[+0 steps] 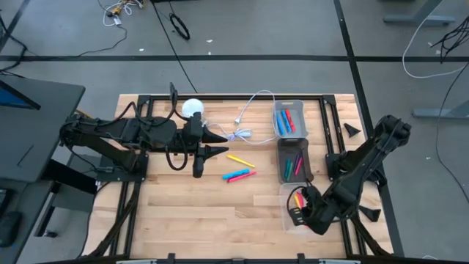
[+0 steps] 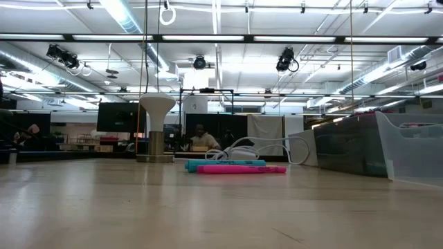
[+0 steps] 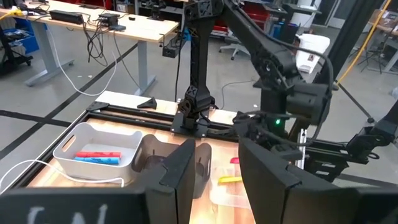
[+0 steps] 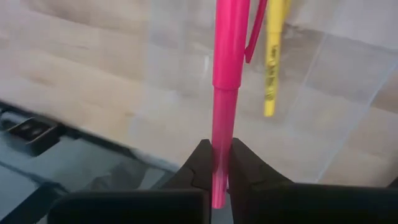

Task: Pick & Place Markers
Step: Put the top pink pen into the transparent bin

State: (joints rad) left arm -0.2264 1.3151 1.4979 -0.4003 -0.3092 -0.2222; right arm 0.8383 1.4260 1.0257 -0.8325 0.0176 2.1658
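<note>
The right gripper pinches a pink marker tight between its fingers, over the clear bin at the worktop's near right corner, where a yellow marker lies. The left gripper hovers mid-worktop, fingers partly open and empty, near three loose markers.
</note>
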